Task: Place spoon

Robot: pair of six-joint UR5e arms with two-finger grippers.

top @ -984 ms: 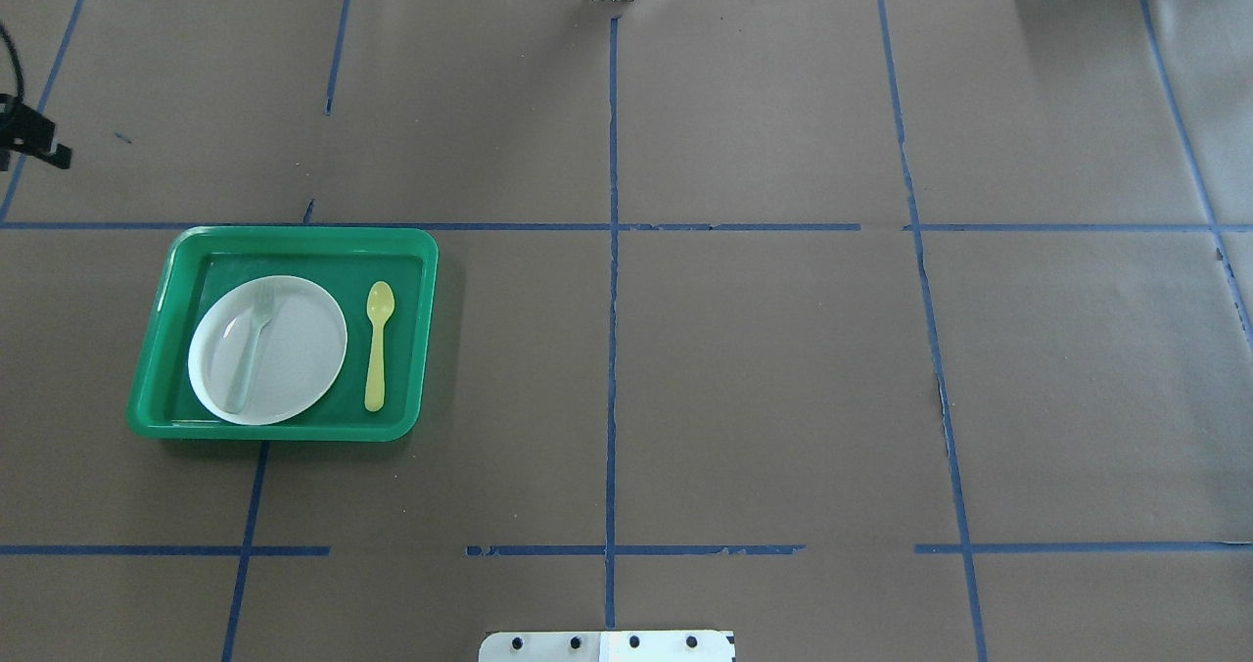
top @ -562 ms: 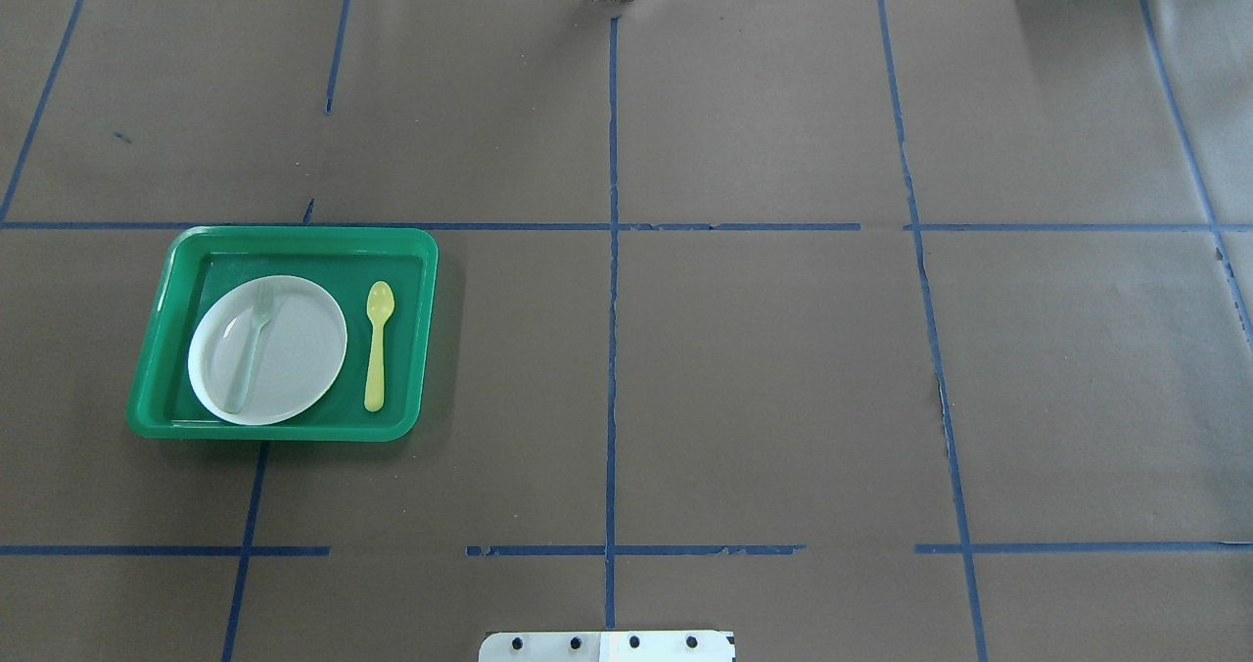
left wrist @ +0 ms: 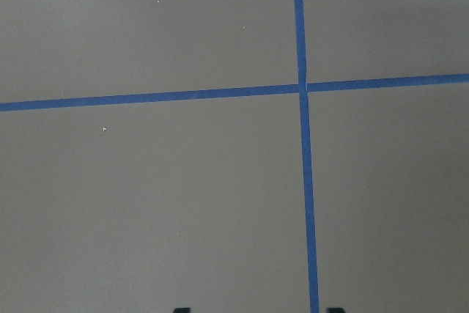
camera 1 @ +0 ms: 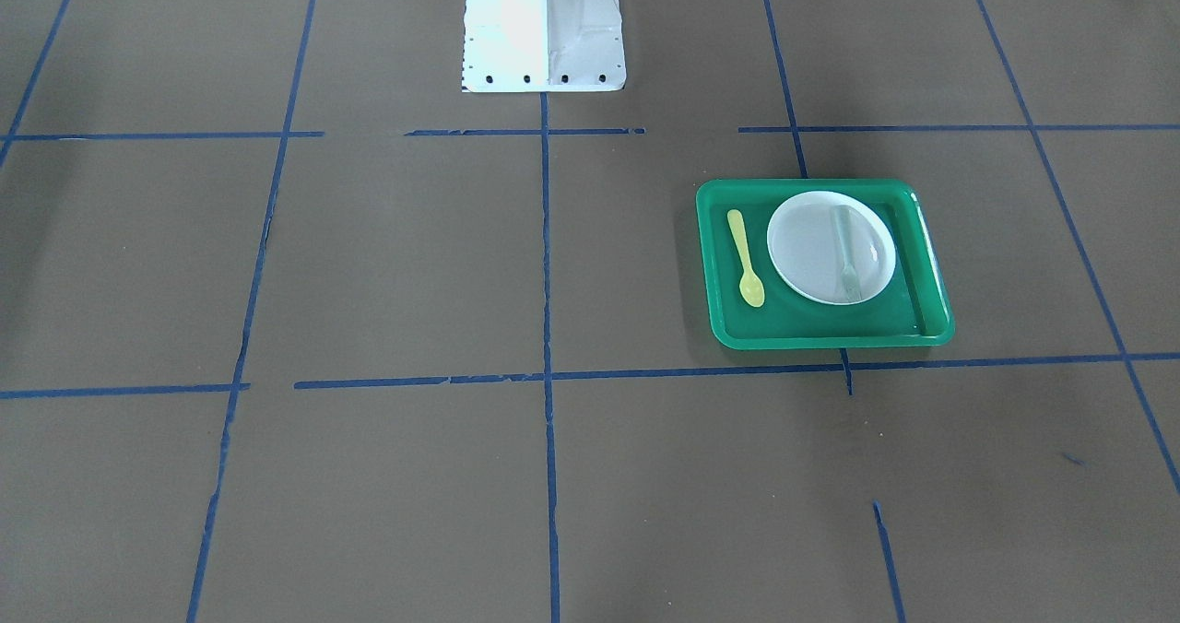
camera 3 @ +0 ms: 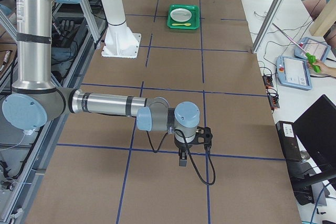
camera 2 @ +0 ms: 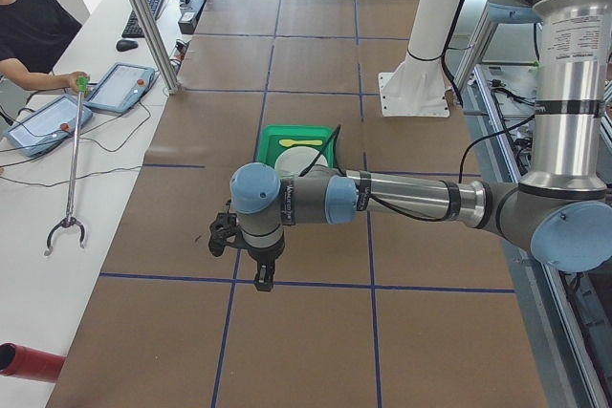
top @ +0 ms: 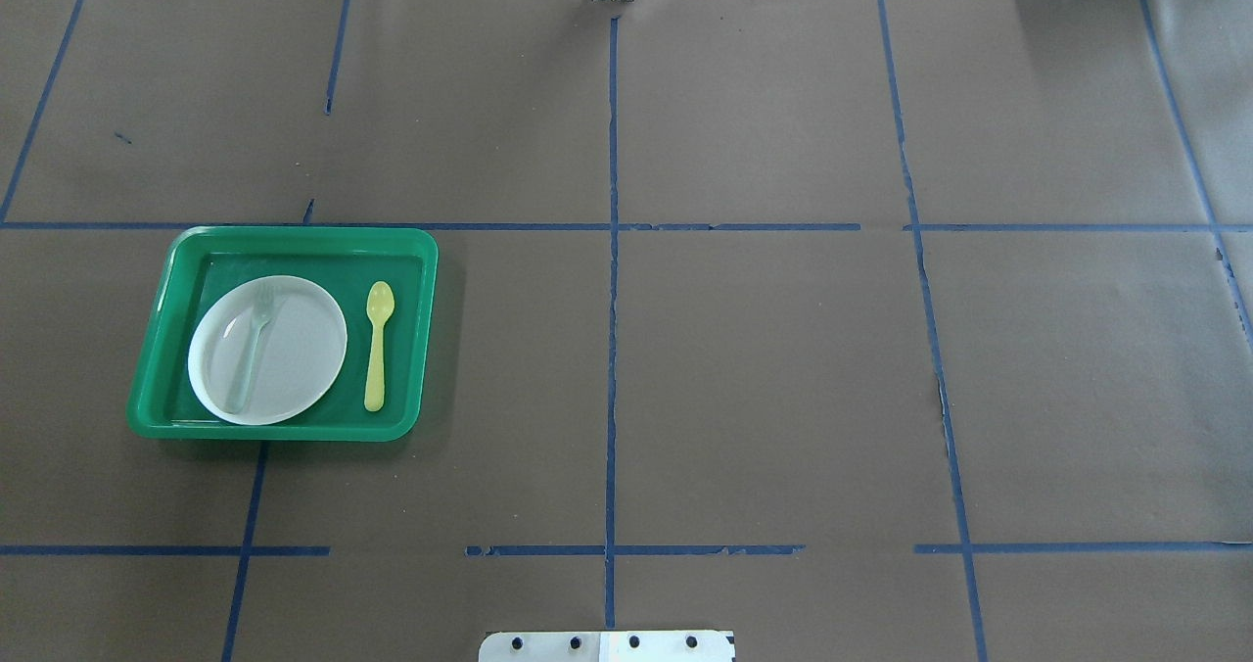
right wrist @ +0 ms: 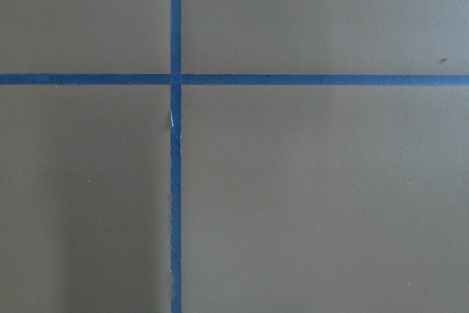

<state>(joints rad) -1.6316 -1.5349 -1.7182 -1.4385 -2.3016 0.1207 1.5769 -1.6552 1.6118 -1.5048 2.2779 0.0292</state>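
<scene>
The yellow spoon [top: 377,344] lies flat in the green tray [top: 294,236], just right of the white plate [top: 294,349], apart from it, bowl end away from the robot. It also shows in the front view [camera 1: 744,259]. A pale fork [top: 250,349] lies on the plate. Neither gripper shows in the overhead or front view. My left gripper [camera 2: 263,282] hangs over bare table well off the tray; its fingertips [left wrist: 335,310] show far apart with nothing between. My right gripper [camera 3: 181,161] hangs over bare table at the far other end; I cannot tell its state.
The robot's white base [camera 1: 544,24] stands at the table's near middle edge. Blue tape lines cross the brown table cover. An operator at the side desk holds a long grabber stick [camera 2: 72,169] next to tablets [camera 2: 120,88].
A dark part of my left arm at the overhead view's left edge has moved out of that view. The spoon, fork, plate and tray have not moved.
</scene>
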